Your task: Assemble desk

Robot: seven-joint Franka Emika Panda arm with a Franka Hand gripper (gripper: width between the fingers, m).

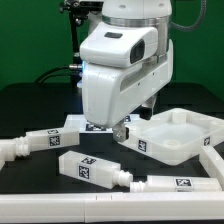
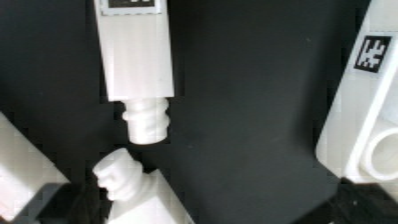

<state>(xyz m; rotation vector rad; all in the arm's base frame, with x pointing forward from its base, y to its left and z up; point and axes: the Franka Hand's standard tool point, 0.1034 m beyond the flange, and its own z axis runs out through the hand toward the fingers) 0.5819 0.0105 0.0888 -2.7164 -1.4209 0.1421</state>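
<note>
The white desk top (image 1: 185,135) lies at the exterior view's right, rim up, with a tag on its near wall. In the wrist view its tagged wall (image 2: 365,100) and a round corner hole show. Four legs lie on the black table in the exterior view: one at the left (image 1: 35,143), one in front (image 1: 92,168), one at the front right (image 1: 180,183), one at the right edge. My gripper (image 1: 122,130) hangs low beside the top. In the wrist view the gripper (image 2: 217,208) is open. One leg's threaded end (image 2: 128,185) lies below the jaws, untouched. Another leg (image 2: 134,50) points its threaded tip at it.
A further tagged white part (image 1: 78,124) lies partly hidden behind my white robot body (image 1: 120,65). A white part's edge (image 2: 15,160) shows at the side of the wrist view. Cables and a dark frame (image 1: 80,15) stand at the back, before a green backdrop.
</note>
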